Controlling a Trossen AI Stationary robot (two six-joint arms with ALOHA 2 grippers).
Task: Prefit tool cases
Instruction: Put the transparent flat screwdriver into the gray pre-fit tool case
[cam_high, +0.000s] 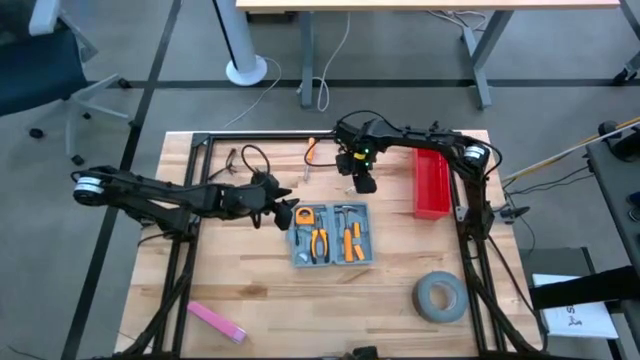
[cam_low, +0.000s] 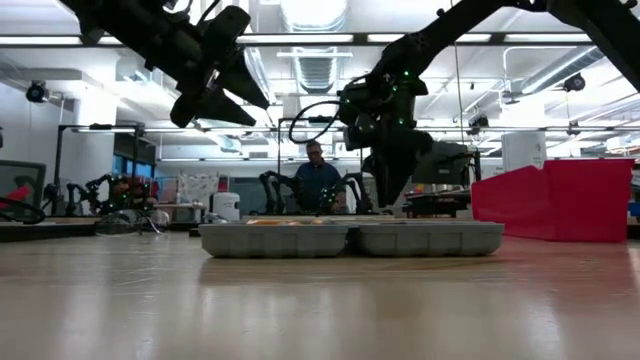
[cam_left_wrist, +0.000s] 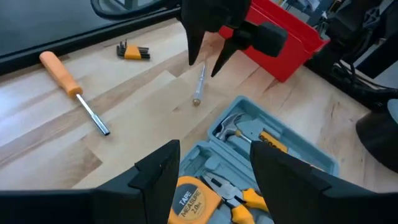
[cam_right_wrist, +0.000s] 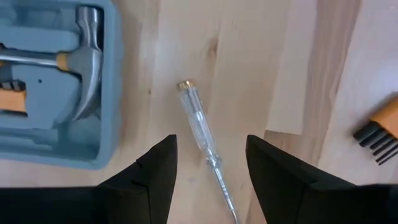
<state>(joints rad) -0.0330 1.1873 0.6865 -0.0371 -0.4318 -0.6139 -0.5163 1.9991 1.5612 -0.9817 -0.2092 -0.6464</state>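
Note:
The blue-grey tool case (cam_high: 331, 236) lies open and flat on the table, with a hammer (cam_left_wrist: 232, 125), pliers and a yellow tape measure (cam_left_wrist: 188, 199) in its recesses. My left gripper (cam_left_wrist: 214, 167) hovers open over the case's left end, above the tape measure. My right gripper (cam_right_wrist: 207, 163) hangs open beyond the case's far edge, pointing steeply down. A clear-handled screwdriver (cam_right_wrist: 200, 132) lies on the wood below the gap between its fingers. In the low view my left gripper is well above the table, my right one only a little above it.
An orange-handled screwdriver (cam_left_wrist: 69, 88) and a folding hex key set (cam_left_wrist: 133, 51) lie on the far part of the table. A red bin (cam_high: 432, 183) stands at the right, a grey tape roll (cam_high: 440, 297) at the near right, and a pink strip (cam_high: 216, 321) at the near left.

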